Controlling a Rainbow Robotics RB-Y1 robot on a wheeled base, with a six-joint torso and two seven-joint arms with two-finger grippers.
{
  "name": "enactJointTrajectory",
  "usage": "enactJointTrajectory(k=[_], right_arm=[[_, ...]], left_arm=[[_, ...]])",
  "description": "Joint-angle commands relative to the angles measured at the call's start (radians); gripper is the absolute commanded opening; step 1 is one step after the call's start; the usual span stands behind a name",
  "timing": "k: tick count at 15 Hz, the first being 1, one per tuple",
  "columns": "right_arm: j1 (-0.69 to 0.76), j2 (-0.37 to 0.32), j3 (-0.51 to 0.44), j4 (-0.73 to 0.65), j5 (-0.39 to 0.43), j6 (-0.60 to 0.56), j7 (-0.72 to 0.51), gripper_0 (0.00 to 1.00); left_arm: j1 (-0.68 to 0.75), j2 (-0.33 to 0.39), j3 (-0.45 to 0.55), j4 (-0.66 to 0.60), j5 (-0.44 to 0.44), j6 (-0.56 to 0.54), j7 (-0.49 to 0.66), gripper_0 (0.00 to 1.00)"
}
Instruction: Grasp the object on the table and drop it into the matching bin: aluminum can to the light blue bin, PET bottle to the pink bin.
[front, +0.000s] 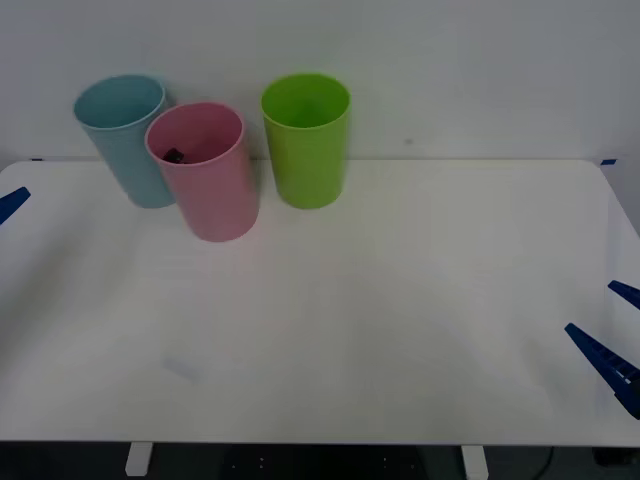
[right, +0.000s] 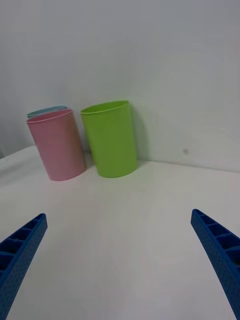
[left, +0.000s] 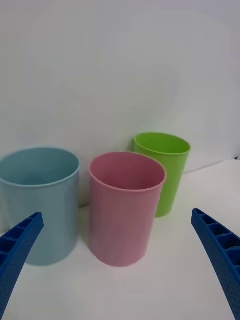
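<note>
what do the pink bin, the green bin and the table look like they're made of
The pink bin and green bin look like smooth moulded plastic with a soft satin sheen: thin even rims, uniform colour, slight taper. The table looks like a white laminate or coated board, matte and plain with faint reflections; its core cannot be told.

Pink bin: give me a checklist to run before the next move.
1. Something dark lies inside the pink bin: ok; whether it is the bottle, cannot tell.
2. Pink bin upright on the table: ok.
3. Blue bin and green bin upright: ok.
4. Left gripper open, holding nothing: ok.
5. Right gripper open, holding nothing: ok.
</note>
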Motion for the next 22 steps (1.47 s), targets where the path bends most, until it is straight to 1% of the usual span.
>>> enactJointTrajectory(k=[1, 4, 7, 10, 16, 19, 22], right_arm=[[0.000, 0.000, 0.000, 0.000, 0.000, 0.000, 0.000, 1.00], [0.000, 0.000, 0.000, 0.000, 0.000, 0.000, 0.000, 1.00], [0.000, 0.000, 0.000, 0.000, 0.000, 0.000, 0.000, 1.00], [0.000, 0.000, 0.000, 0.000, 0.000, 0.000, 0.000, 1.00], [0.000, 0.000, 0.000, 0.000, 0.000, 0.000, 0.000, 1.00], [0.000, 0.000, 0.000, 0.000, 0.000, 0.000, 0.000, 1.00], [0.000, 0.000, 0.000, 0.000, 0.000, 0.000, 0.000, 1.00]], left_arm=[[0.072, -0.001, 0.051, 0.001, 0.008, -0.043, -0.017, 1.00], [0.145, -0.001, 0.074, 0.001, 0.043, -0.061, -0.082, 1.00], [0.213, -0.001, 0.106, 0.001, 0.048, -0.094, -0.105, 1.00], [0.283, -0.001, 0.132, 0.001, 0.071, -0.129, -0.126, 1.00], [0.404, -0.004, 0.122, 0.001, 0.098, -0.158, -0.186, 1.00], [0.437, -0.036, 0.109, 0.006, 0.109, -0.167, -0.248, 1.00], [0.452, -0.079, 0.106, 0.007, 0.107, -0.173, -0.272, 1.00]])
